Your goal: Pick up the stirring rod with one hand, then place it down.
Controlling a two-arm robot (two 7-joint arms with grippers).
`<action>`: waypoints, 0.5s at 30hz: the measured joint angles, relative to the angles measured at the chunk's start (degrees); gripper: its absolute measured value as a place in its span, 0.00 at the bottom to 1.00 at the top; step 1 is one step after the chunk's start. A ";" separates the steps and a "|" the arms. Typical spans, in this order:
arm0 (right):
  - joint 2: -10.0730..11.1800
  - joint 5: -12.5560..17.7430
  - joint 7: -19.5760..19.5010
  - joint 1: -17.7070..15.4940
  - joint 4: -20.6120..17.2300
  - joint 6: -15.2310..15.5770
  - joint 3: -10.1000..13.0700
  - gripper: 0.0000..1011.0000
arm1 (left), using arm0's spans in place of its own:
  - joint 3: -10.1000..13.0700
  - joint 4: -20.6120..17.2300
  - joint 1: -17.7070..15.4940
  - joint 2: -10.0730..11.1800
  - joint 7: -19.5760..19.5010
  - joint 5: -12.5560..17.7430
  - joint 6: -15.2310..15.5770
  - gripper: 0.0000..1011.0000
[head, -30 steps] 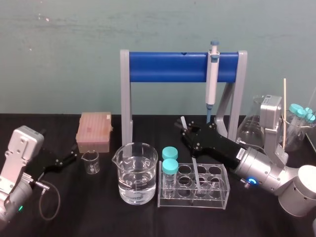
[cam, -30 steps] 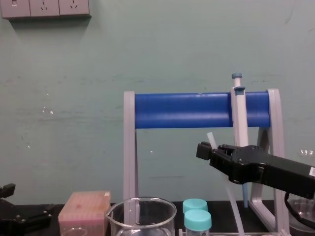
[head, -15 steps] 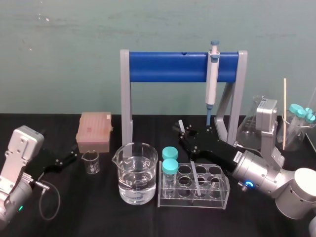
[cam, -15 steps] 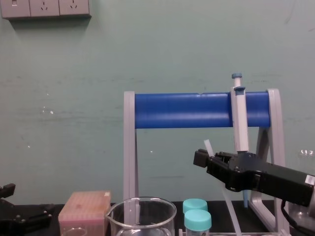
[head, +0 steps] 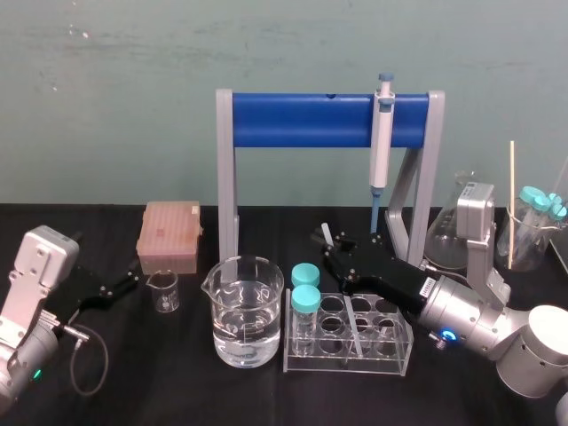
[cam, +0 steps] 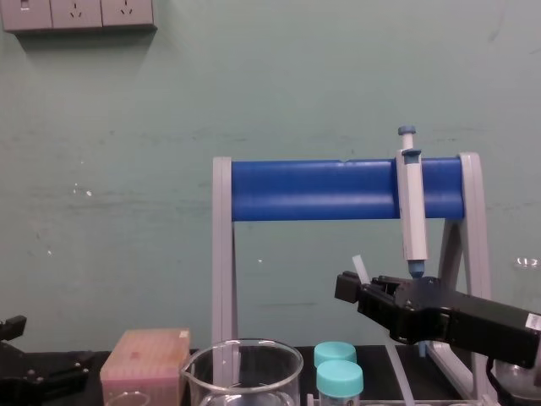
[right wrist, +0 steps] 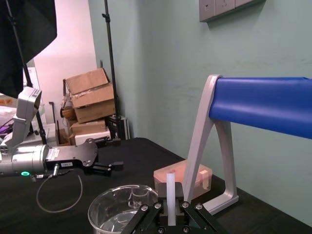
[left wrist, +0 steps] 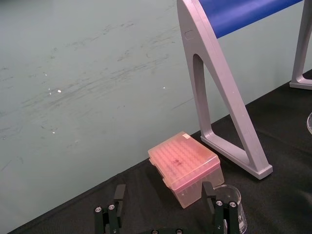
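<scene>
Head view: your right gripper (head: pixel 335 247) is pinching the stirring rod (head: pixel 327 234), its lower end dipping below into the test-tube rack (head: pixel 401 349); moving sideways risks snapping it. Left gripper (head: pixel 131 282) is idling spread, well apart.

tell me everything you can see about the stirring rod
The stirring rod is a thin, straight, translucent whitish stick, glass-like in look. The right gripper is shut on it near its upper end, a short stub showing above the grip. It is tilted, top toward the robot's left, and its lower end seems to sit in a well of the clear tube rack.
</scene>
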 joint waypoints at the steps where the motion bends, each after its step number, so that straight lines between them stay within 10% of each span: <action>1: 0.00 0.00 0.00 0.00 0.00 0.00 0.00 0.07 | 0.00 0.00 0.00 0.00 0.00 0.00 0.00 0.99; 15: 0.26 -0.37 -0.11 -0.22 -0.22 0.70 -0.27 0.07 | 0.00 0.00 0.00 0.00 0.00 0.00 0.00 0.99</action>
